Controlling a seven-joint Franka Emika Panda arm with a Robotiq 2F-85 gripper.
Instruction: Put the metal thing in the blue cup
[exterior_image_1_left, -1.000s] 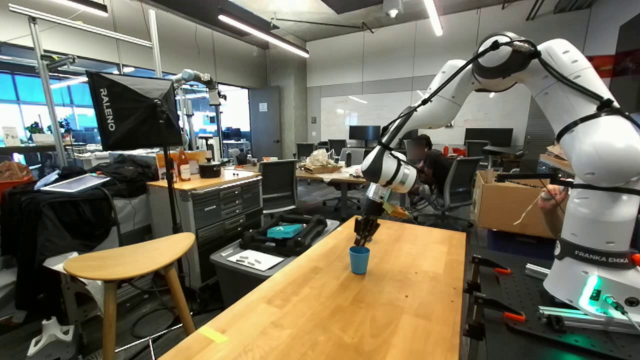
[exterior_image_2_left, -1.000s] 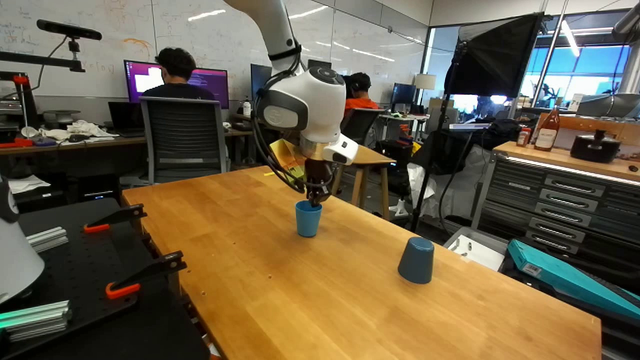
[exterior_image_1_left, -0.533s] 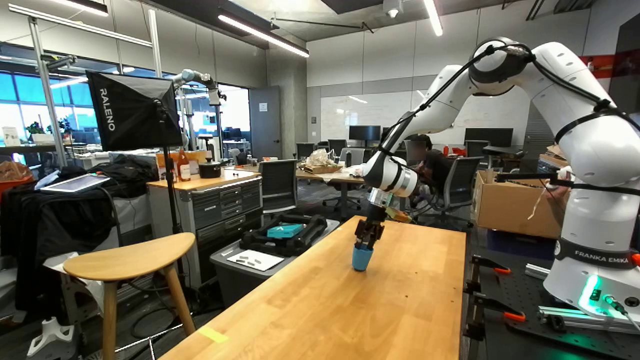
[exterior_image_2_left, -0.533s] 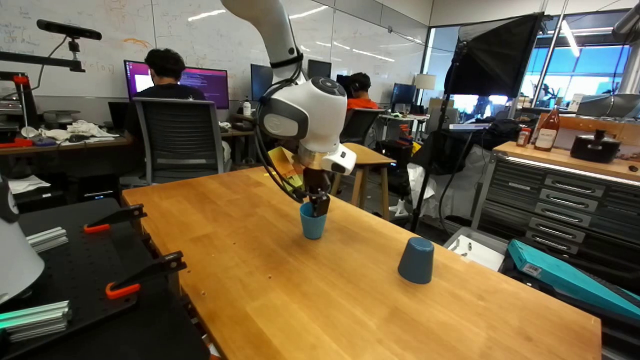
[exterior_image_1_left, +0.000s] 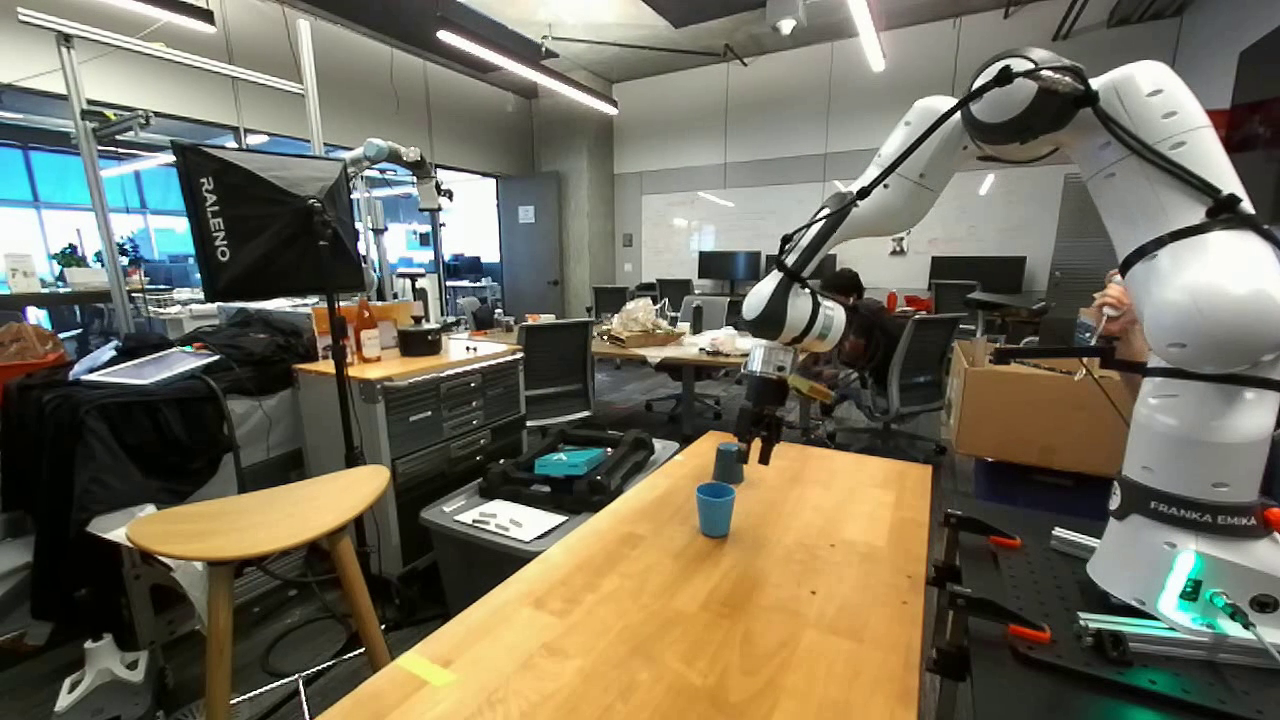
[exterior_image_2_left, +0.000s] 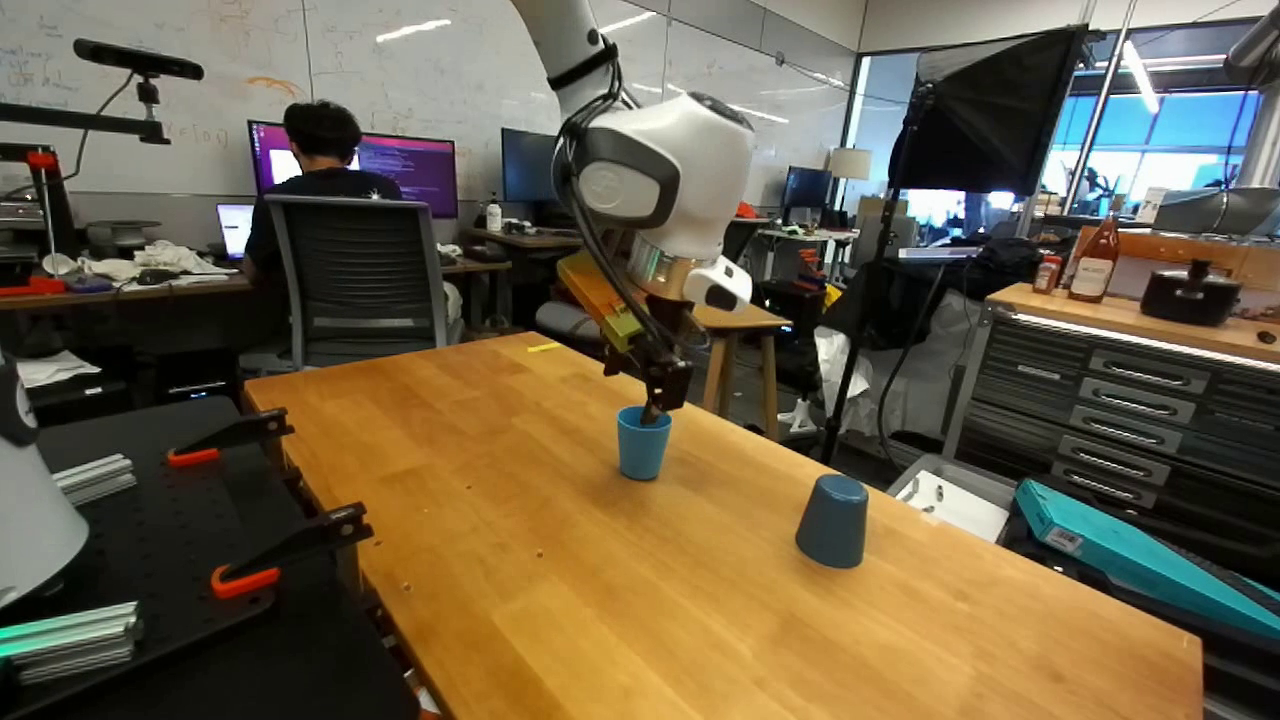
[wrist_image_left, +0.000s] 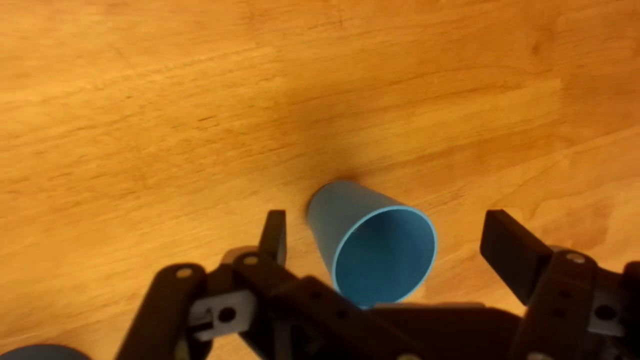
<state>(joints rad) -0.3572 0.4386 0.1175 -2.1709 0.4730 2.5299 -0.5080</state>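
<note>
Wooden tabletop (exterior_image_2_left: 600, 540), underneath | blue cup (exterior_image_2_left: 642, 448): upright, below gripper (wrist_image_left: 387, 225) | fingers (wrist_image_left: 515, 255): wide apart, holding nothing | metal thing: not discernible | probable withdrawal: rise straight, clear of cup

A light wooden table (exterior_image_1_left: 790, 620) stretches over a dark floor (exterior_image_1_left: 615, 390), with a wooden stool (exterior_image_1_left: 260, 512) near it. A black softbox lamp (exterior_image_1_left: 265, 225) stands near a drawer cabinet (exterior_image_1_left: 455, 415) with a wooden top. Strip lights (exterior_image_1_left: 528, 72) glow along the grey ceiling (exterior_image_1_left: 660, 62), and a grey door (exterior_image_1_left: 530, 255) stands beside a concrete pillar (exterior_image_1_left: 574, 170). In an exterior view, an office chair (exterior_image_2_left: 365, 280) stands at a desk (exterior_image_2_left: 150, 293), below a whiteboard (exterior_image_2_left: 220, 90) with faint writing on it. Bright, bluish windows (exterior_image_2_left: 1110, 130) show beyond the softbox lamp.
</note>
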